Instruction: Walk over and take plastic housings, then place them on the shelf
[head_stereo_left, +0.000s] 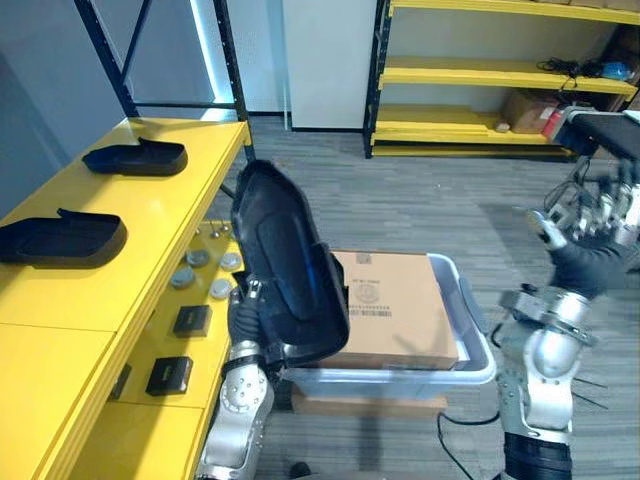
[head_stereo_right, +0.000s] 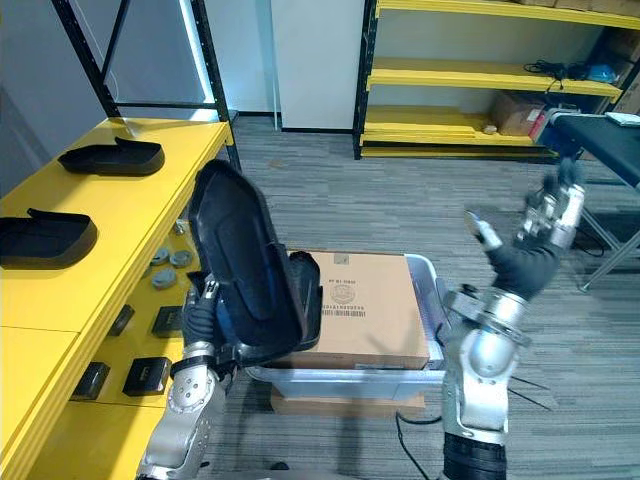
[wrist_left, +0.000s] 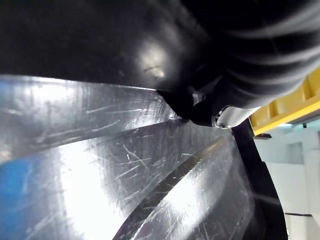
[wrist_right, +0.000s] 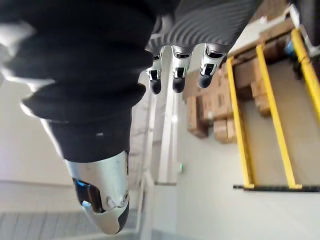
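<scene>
Housing (head_stereo_left: 285, 265): black, glossy, scuffed inside. Held on end by its lower edge, above box (head_stereo_left: 400, 305) in bin (head_stereo_left: 478, 345), just beside shelf (head_stereo_left: 170, 215).

Left hand (head_stereo_right: 200, 310): thumb pinches the inner face in its wrist view; fingers mostly hidden behind the shell.

Handling, judged: rigid thin shell, light, slick. A long piece held low will want to tip; a grip on the rim nearer the middle looks steadier.

Far housing (head_stereo_left: 135, 158) and near housing (head_stereo_left: 62, 240) lie flat on the shelf, with free space between them.

Right hand (head_stereo_right: 540, 240): raised well apart, fingers spread, empty.
</scene>
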